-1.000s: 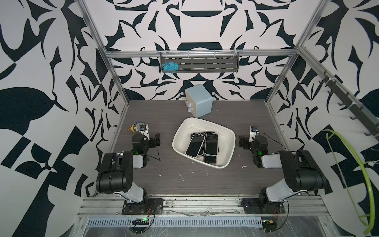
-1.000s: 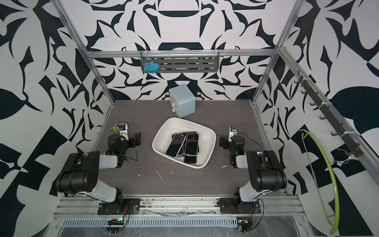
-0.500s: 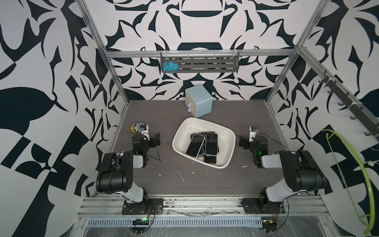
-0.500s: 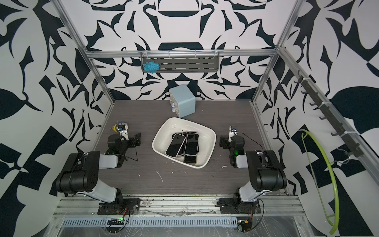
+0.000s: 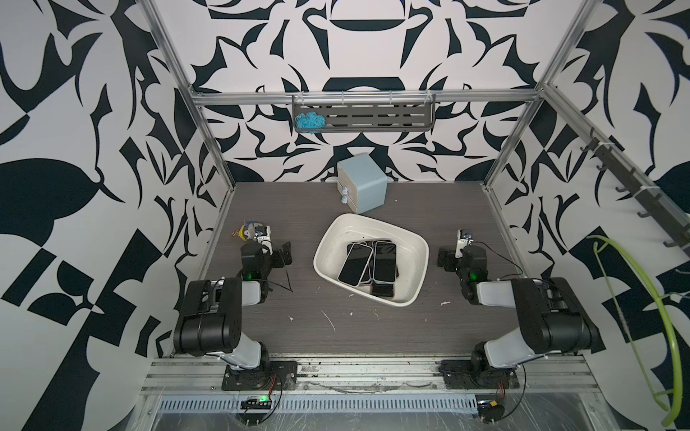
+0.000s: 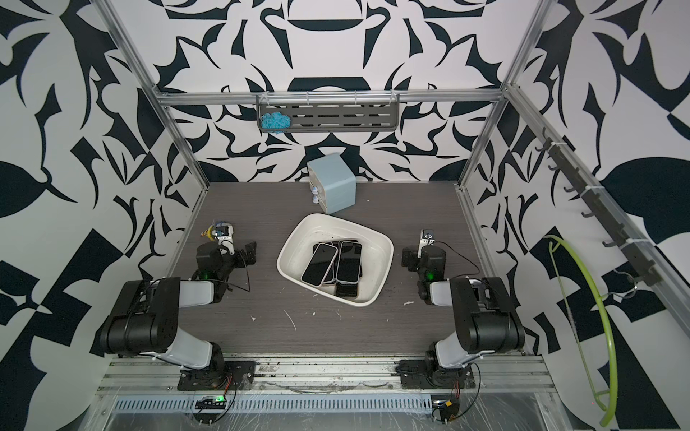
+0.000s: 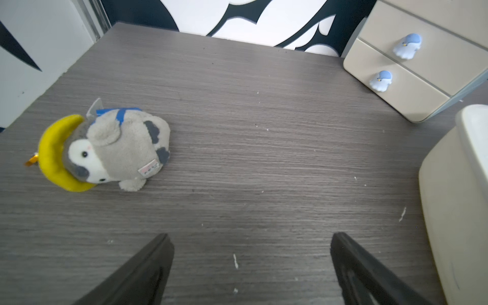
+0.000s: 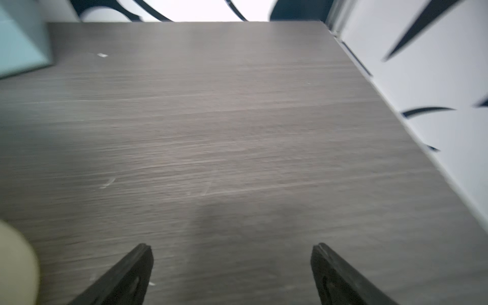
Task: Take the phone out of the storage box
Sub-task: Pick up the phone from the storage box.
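White storage box (image 5: 330, 250) holds phones (image 5: 355, 265); plush toy (image 7: 124, 150) label (image 7: 149, 169) illegible

The left arm (image 5: 209, 309) lies folded low along the left edge of the tabletop (image 5: 373, 328) and the right arm (image 5: 537, 309) along its right edge, both wrists pointing toward the back, with the left gripper (image 7: 250, 237) and right gripper (image 8: 231, 247) spread wide and holding nothing.

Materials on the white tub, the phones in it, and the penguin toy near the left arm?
Storage box: likely moulded plastic, smooth off-white, rounded flared rim.
Phones: glossy black glass-like fronts, pale edges; body material unclear.
Penguin toy: plush fabric, fuzzy grey pile, yellow crescent, sewn tag.
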You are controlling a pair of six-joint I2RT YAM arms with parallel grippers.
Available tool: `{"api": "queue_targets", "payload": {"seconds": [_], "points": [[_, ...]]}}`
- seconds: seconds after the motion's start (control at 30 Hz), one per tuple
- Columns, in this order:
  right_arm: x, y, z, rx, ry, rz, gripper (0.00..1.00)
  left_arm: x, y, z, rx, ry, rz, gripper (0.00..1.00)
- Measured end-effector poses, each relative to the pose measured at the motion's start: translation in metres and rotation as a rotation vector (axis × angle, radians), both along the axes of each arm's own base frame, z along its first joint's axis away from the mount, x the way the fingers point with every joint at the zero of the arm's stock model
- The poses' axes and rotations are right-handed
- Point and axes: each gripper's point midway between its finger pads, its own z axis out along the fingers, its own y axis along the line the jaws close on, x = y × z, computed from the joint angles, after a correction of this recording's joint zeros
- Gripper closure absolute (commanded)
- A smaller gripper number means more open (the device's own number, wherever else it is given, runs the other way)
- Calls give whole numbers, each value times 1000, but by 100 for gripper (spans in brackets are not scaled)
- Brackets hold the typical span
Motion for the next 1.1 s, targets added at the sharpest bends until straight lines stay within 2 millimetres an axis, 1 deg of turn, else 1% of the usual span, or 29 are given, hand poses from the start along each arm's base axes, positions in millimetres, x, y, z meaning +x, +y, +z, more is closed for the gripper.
{"api": "queue_targets", "payload": {"seconds": [0.03,0.07,0.13,0.17,0.23,0.27,0.3,0.33,0.37,0.43,0.47,0.5,0.53,0.6,0.63,0.73,0.87,0.93,1.0,1.1], "points": [[4,-3,9,1,7,-25,1,5,1,9,2,9,7,0],[10,-7,25,11,6,-55,1,11,2,23,2,13,12,0],[22,-10,56,39,7,-88,1,20,3,58,-5,11,15,0],[27,-9,76,62,2,-100,1,23,3,76,-17,8,20,0],[32,-1,110,140,8,-95,1,22,1,109,-57,19,30,0],[33,4,121,172,13,-85,1,21,-1,121,-83,25,32,0],[33,15,133,207,29,-66,1,18,-4,133,-116,32,30,0],[32,31,144,234,54,-36,1,11,-9,144,-157,43,26,0],[30,47,149,246,80,-8,1,6,-14,149,-186,56,22,0],[19,102,155,259,172,99,1,-8,-33,155,-241,93,-5,0],[14,124,155,259,212,140,1,-15,-44,154,-258,116,-24,0],[6,150,152,258,266,186,1,-25,-61,151,-275,152,-60,0],[-3,173,146,252,319,222,1,-33,-76,147,-285,187,-92,0],[-23,204,127,223,426,259,1,-47,-100,137,-299,252,-142,0],[-33,212,116,204,476,255,1,-55,-112,132,-305,288,-170,0],[-59,218,83,132,613,212,1,-72,-131,118,-307,361,-206,0],[-78,222,54,48,714,172,1,-87,-141,104,-300,427,-225,0],[-84,227,42,18,745,163,1,-92,-140,100,-295,449,-223,0],[-85,233,35,4,761,158,1,-95,-140,99,-295,456,-224,0],[-79,245,30,-7,768,160,1,-100,-138,101,-300,447,-225,0]]}}
